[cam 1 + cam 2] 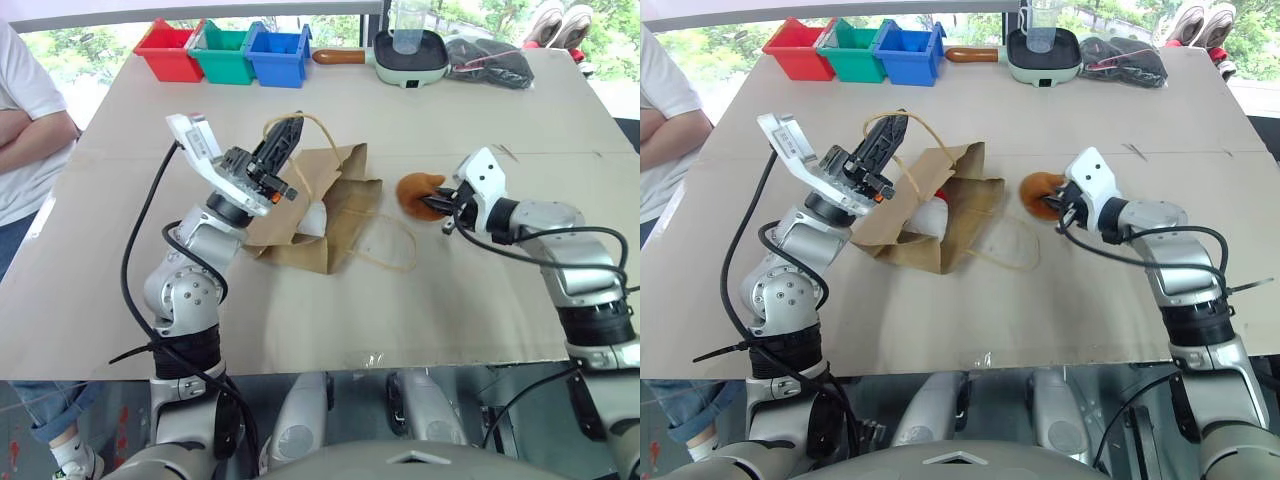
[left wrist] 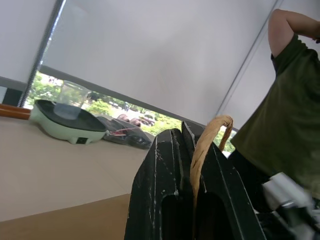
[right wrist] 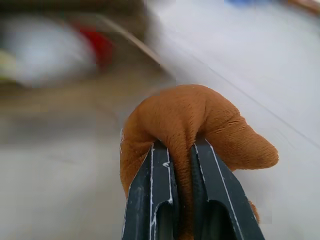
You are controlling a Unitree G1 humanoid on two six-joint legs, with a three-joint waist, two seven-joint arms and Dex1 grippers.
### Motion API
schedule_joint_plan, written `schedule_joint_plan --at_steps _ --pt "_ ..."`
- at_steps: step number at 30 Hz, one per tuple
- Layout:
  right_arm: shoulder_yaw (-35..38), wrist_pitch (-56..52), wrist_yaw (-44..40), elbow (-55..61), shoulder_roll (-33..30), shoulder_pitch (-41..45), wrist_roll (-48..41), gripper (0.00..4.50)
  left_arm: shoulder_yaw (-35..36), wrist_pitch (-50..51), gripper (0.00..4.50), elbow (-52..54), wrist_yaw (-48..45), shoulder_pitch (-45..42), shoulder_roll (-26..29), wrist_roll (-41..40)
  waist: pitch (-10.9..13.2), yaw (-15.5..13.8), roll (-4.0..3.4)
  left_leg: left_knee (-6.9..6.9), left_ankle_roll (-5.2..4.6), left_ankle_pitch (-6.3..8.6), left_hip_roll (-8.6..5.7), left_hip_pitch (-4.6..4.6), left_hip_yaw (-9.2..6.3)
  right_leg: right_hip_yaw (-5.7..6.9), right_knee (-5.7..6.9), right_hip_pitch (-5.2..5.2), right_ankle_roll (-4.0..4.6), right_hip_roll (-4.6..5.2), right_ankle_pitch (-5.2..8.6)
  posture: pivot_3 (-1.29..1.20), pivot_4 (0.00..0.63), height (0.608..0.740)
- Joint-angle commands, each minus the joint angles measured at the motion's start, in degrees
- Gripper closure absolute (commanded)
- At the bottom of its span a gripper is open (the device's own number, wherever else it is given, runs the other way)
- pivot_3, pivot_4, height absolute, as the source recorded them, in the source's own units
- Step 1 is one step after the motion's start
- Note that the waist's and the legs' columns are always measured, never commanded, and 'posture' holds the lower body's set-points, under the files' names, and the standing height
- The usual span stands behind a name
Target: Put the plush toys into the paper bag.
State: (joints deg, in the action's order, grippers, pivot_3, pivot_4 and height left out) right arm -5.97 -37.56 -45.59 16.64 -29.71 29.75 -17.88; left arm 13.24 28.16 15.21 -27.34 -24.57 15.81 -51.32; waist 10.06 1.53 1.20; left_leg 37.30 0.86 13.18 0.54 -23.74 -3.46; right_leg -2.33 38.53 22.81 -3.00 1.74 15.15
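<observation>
The right gripper (image 1: 447,207) is seen pressed together on the orange-brown plush toy (image 1: 418,194), a fold of whose fur is pinched between the two black fingers (image 3: 155,200) in the right wrist view; the toy is held just above the table (image 1: 480,310), right of its middle and near the mouth of the paper bag (image 1: 335,215). The left gripper (image 1: 283,150) is closed on one tan cord handle (image 2: 205,145) of the bag, which is squeezed between its fingers and lifted, so that the bag's upper side is raised while the bag lies on its side at the middle of the table, mouth turned toward the right edge. The white plush toy (image 1: 313,220), with a patch of red, is seen inside the open mouth. The second cord handle (image 1: 390,245) is spread flat on the table just beside the bag. Along the far edge are lined up a red bin (image 1: 168,50), a green bin (image 1: 224,52) and a blue bin (image 1: 279,55), then a pale green pan (image 1: 408,55) with a clear cup (image 1: 408,28) in it and a dark bundle (image 1: 490,62). A person in a white shirt (image 1: 25,120) stands at the left edge.
</observation>
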Motion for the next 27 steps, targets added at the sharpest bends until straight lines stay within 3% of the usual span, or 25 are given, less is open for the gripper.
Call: schedule_joint_plan --at_steps 1,6,11,12,15,18,27 --pt "-6.6 -1.6 0.7 5.7 2.6 2.4 0.5 4.46 -0.9 0.0 4.50 1.0 -1.0 -2.1 -0.4 -1.0 0.0 0.1 0.00 0.00 0.00 0.00 0.00 0.02 -0.02 0.02 0.02 -0.01 0.00 -0.02 0.00 0.00 0.150 0.740" --pt "-19.1 6.7 4.0 -3.9 7.1 7.2 11.9 4.46 -3.0 1.6 4.50 1.7 -2.2 -2.6 -1.0 -1.9 0.0 0.1 0.01 0.02 0.01 -0.01 -0.04 -0.01 -0.03 0.04 -0.01 -0.01 0.00 0.01 0.00 0.00 0.150 0.740" --pt "-20.4 15.5 5.0 -22.9 18.5 11.6 13.1 4.46 -3.2 2.5 4.50 1.5 -3.8 -1.2 -0.7 -2.4 0.0 0.7 0.03 0.00 0.04 -0.02 -0.02 0.04 -0.03 0.01 0.04 0.01 0.01 -0.02 0.00 0.00 0.150 0.740" --pt "-19.9 16.6 4.0 -24.4 19.1 11.4 12.7 3.83 -2.9 2.4 4.50 1.4 -3.9 -1.0 -0.5 -2.2 0.0 0.7 0.01 -0.02 0.05 -0.03 0.02 0.04 -0.05 0.03 0.03 0.01 0.02 -0.07 0.00 0.00 0.150 0.740" --pt "-18.7 18.0 2.2 -23.6 18.9 9.7 12.1 2.65 -1.6 1.9 4.50 1.3 -3.8 -0.6 0.1 -2.3 0.0 0.3 0.01 -0.04 0.10 -0.06 0.00 -0.07 -0.06 0.06 -0.04 0.06 0.02 -0.01 0.00 0.00 0.150 0.740" --pt "-16.1 16.7 1.4 -19.3 18.1 7.0 9.8 1.07 -0.5 1.8 4.50 1.1 -4.0 0.1 0.5 -2.5 0.0 0.1 0.01 -0.03 0.03 -0.02 -0.07 -0.08 -0.04 0.01 -0.09 0.05 0.00 0.09 -0.01 0.00 0.150 0.740" --pt "-10.1 6.2 2.2 -4.4 12.1 -1.7 5.2 1.07 1.3 1.7 4.50 0.8 -4.5 1.2 0.8 -3.1 0.0 0.3 0.01 -0.03 0.02 -0.01 -0.06 -0.03 -0.06 0.05 -0.03 0.02 0.01 0.06 0.00 0.00 0.150 0.740"
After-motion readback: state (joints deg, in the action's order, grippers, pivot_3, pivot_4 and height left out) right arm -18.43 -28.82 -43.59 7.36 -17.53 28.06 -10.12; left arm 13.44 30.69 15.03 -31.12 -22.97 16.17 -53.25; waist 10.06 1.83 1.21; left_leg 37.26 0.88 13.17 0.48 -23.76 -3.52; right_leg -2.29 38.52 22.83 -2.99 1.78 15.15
